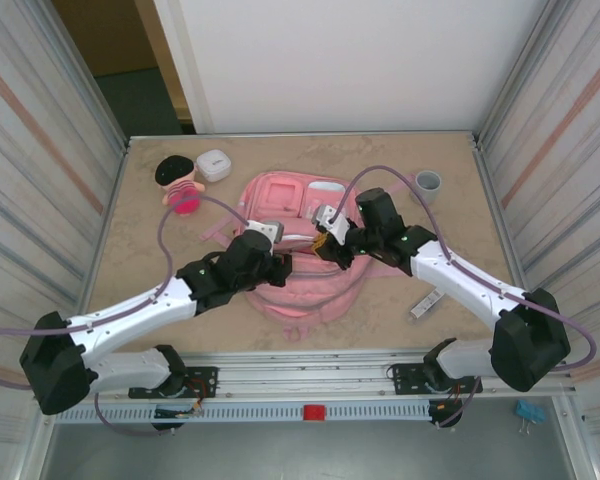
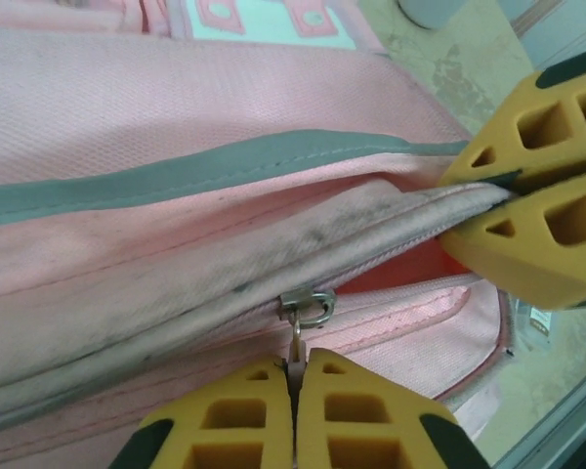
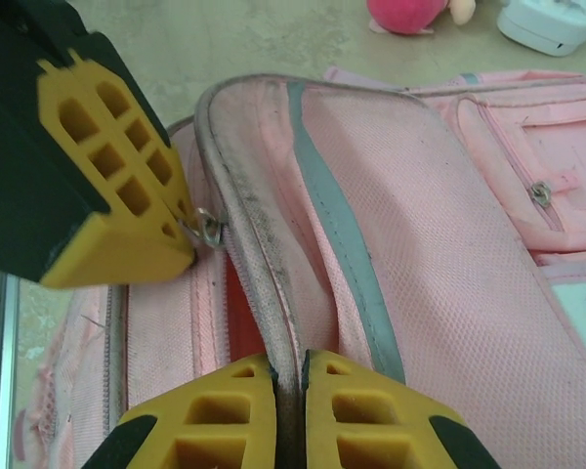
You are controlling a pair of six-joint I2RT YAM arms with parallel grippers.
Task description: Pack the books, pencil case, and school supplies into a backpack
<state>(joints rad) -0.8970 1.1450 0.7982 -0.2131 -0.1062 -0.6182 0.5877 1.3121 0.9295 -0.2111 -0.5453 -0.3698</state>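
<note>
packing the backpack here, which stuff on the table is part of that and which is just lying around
Job: pink backpack, zip pull, slim white stick.
Lying about: black-haired doll, small white box, grey cup.

Table: backpack, doll, box, cup, stick

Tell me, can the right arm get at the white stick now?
Probably not yet: its jaws are shut on the backpack's zip edge. The stick lies bare on the table beside that arm; once freed, it looks reachable.
</note>
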